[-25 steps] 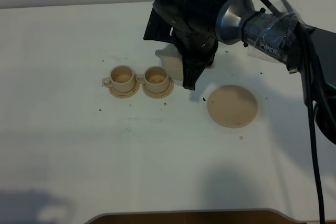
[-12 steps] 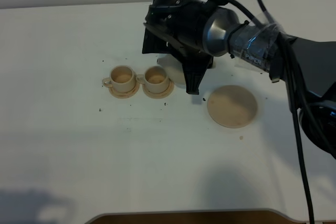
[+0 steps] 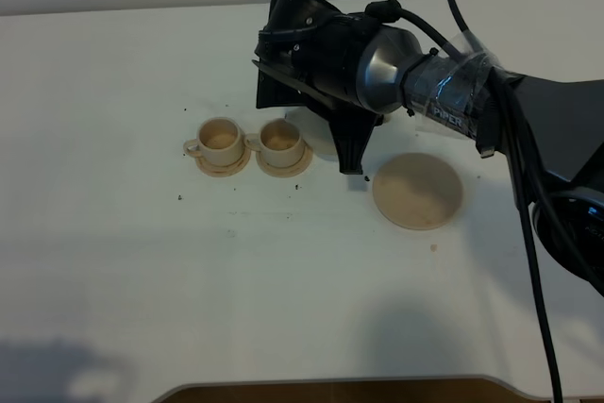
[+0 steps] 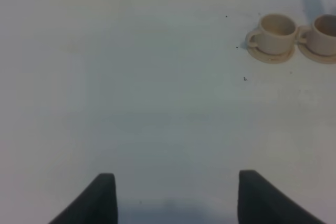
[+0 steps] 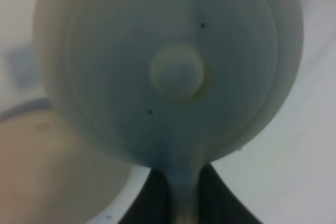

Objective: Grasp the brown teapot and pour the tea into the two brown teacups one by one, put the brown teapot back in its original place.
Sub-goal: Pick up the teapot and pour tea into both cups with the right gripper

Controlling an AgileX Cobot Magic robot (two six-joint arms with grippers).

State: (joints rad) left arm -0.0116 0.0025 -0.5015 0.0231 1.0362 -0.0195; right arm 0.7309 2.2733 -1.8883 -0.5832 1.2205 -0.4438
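The brown teapot (image 5: pixel 173 61) is in the grip of the right gripper (image 5: pixel 181 203). Its two dark fingers are pressed together on the pot's thin handle (image 5: pixel 181 190), one on each side. From that arm's camera the pot fills almost the whole picture, and you look right at its round lid (image 5: pixel 168 72) with the little knob (image 5: pixel 177 72) in the middle. From the high camera only a pale bit of the brown teapot (image 3: pixel 310 129) peeks out from behind the big black arm. It is just beside the nearer teacup (image 3: pixel 280 142). I cannot tell if the pot touches the table (image 3: pixel 113 261). The other teacup (image 3: pixel 220 141) is right next to the first one, and each cup sits on its own small saucer (image 3: pixel 224 166). The big flat saucer (image 3: pixel 417 191) lies on the other side of the arm, near the pot but apart from it. Tiny dark specks (image 3: pixel 179 198) dot the white table. The left gripper (image 4: pixel 176 200) is far off to the side, with its fingers spread wide and nothing between them.
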